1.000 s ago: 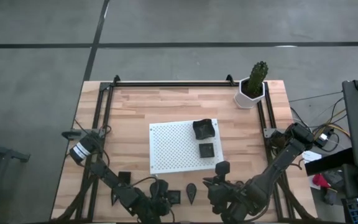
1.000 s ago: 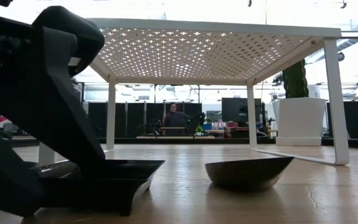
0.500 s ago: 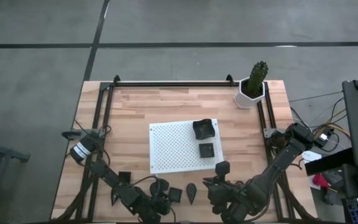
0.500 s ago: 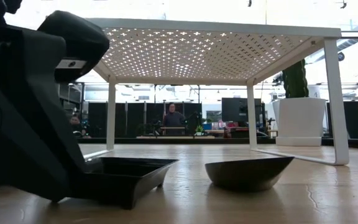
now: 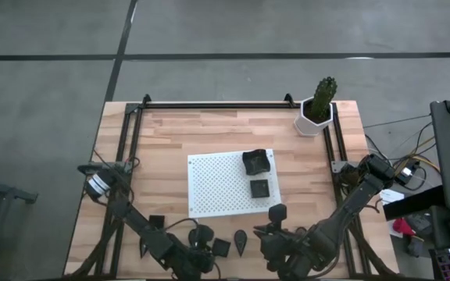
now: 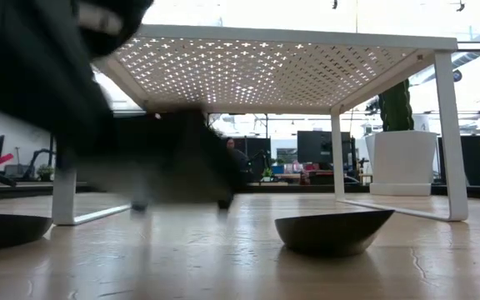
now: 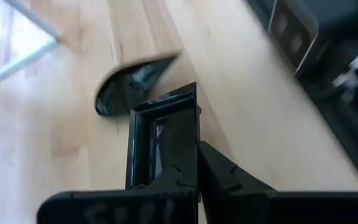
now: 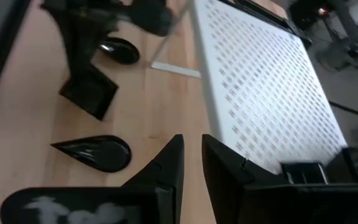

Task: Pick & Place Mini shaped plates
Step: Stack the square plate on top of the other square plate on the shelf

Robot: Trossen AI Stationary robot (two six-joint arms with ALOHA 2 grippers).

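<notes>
I see my left gripper (image 7: 194,171) clamped on the raised rim of a glossy black square plate (image 7: 160,146), lifted above the pale wood table (image 5: 170,148) near its front edge. A smooth teardrop plate (image 7: 132,84) lies just beyond. My right gripper (image 8: 191,165), fingers nearly together and empty, hovers beside the white perforated board (image 8: 266,81).
</notes>
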